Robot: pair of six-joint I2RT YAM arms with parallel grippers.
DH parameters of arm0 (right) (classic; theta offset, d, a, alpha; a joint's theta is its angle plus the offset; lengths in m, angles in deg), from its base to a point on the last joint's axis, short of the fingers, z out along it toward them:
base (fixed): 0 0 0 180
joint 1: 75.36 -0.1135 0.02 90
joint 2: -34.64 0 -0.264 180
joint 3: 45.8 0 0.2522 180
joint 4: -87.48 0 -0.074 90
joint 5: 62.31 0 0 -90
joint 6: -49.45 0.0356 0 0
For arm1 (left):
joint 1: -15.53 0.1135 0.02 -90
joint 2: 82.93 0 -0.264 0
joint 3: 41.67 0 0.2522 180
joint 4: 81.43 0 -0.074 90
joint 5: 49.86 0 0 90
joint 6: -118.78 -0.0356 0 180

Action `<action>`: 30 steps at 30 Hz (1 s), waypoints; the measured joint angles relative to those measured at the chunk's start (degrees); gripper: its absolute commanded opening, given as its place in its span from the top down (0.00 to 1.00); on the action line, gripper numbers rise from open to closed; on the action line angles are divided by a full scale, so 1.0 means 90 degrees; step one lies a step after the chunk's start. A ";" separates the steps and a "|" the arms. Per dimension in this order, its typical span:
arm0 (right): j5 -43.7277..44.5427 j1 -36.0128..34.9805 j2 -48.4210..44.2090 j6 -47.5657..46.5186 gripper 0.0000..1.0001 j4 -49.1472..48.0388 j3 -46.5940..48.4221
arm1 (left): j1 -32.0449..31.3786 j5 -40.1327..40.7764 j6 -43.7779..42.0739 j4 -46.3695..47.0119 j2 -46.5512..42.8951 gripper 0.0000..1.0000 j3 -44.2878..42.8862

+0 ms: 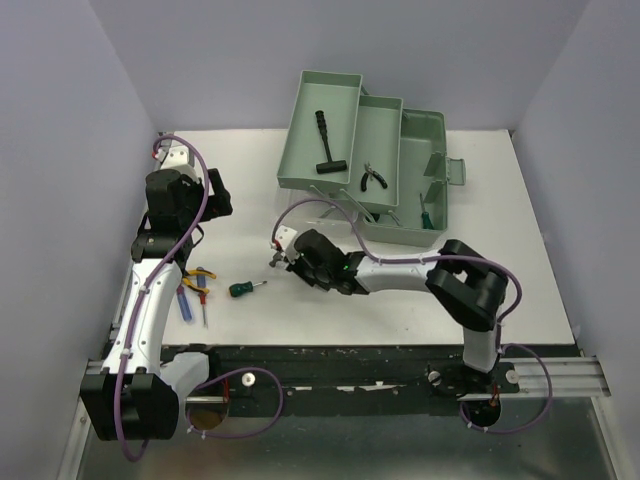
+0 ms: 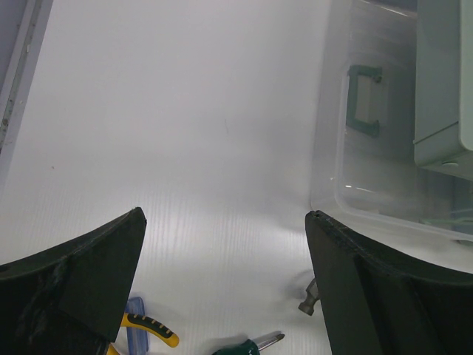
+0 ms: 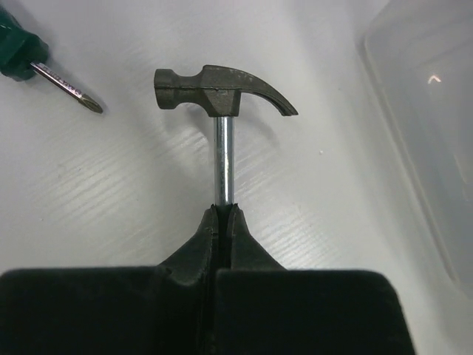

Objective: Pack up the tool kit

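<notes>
The sage-green toolbox [image 1: 425,140] stands open at the back right with its tiered trays fanned out. A black hammer [image 1: 328,142] lies in the top tray, small pliers [image 1: 373,179] in the second, and a green screwdriver [image 1: 425,211] in the base. My right gripper [image 1: 283,259] is shut on the metal shaft of a small claw hammer [image 3: 214,89], held just above the table [image 1: 500,290]; the jaws [image 3: 223,208] pinch the shaft. My left gripper [image 1: 216,196] is open and empty [image 2: 223,214] over the table's left side.
On the table lie a green-handled screwdriver [image 1: 245,288], yellow-handled pliers [image 1: 201,275], a blue-handled screwdriver [image 1: 186,301] and a thin red one [image 1: 203,303]. The translucent lid [image 2: 384,170] with a green handle [image 2: 362,100] lies in front of the toolbox.
</notes>
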 measured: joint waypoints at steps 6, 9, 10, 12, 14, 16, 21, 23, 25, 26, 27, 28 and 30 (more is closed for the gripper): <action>0.0056 -0.0002 -0.1001 0.0136 0.99 -0.1319 -0.1163 | 0.0000 0.0000 0.0000 0.0000 0.0000 0.01 0.0000; 0.0168 -0.0010 -0.1637 0.0153 0.99 -0.1705 -0.1489 | 0.0000 0.0000 0.0002 0.0000 0.0000 0.01 0.0000; 0.0204 -0.0012 -0.1872 0.0148 0.99 -0.1797 -0.1554 | 0.0000 0.0000 0.0002 0.0000 0.0000 0.01 0.0000; 0.0308 -0.0012 -0.2358 0.0104 0.99 -0.1970 -0.1634 | 0.0000 0.0000 0.0002 0.0000 0.0000 0.01 0.0000; 0.0444 -0.0012 -0.2810 0.0002 0.99 -0.2166 -0.1656 | 0.0000 0.0000 0.0002 0.0000 0.0000 0.01 0.0000; 0.0600 -0.0012 -0.3213 -0.0143 0.99 -0.2392 -0.1654 | 0.0000 0.0000 0.0002 0.0000 0.0000 0.01 0.0000; 0.1173 0.0017 -0.3568 -0.0471 0.99 -0.2307 -0.1107 | 0.0000 0.0000 0.0002 0.0000 0.0000 0.01 0.0000; 0.1328 0.0112 -0.3490 -0.0544 0.99 -0.1957 -0.0585 | 0.0000 0.0000 0.0002 0.0000 0.0000 0.01 0.0000; 0.1348 0.0284 -0.3327 -0.0503 0.99 -0.1394 0.0182 | 0.0000 0.0000 0.0002 0.0000 0.0000 0.01 0.0000; 0.1343 0.0420 -0.3206 -0.0437 0.99 -0.1064 0.0641 | 0.0000 0.0000 0.0002 0.0000 0.0000 0.01 0.0000; 0.1328 0.0576 -0.3070 -0.0340 0.99 -0.0743 0.1100 | 0.0000 0.0000 0.0002 0.0000 0.0000 0.01 0.0000; 0.1299 0.0753 -0.2926 -0.0214 0.99 -0.0435 0.1545 | 0.0000 0.0000 0.0002 0.0000 0.0000 0.01 0.0000; 0.1229 0.1117 -0.2637 0.0039 1.00 0.0160 0.2346 | 0.0000 0.0000 0.0002 0.0000 0.0000 0.01 0.0000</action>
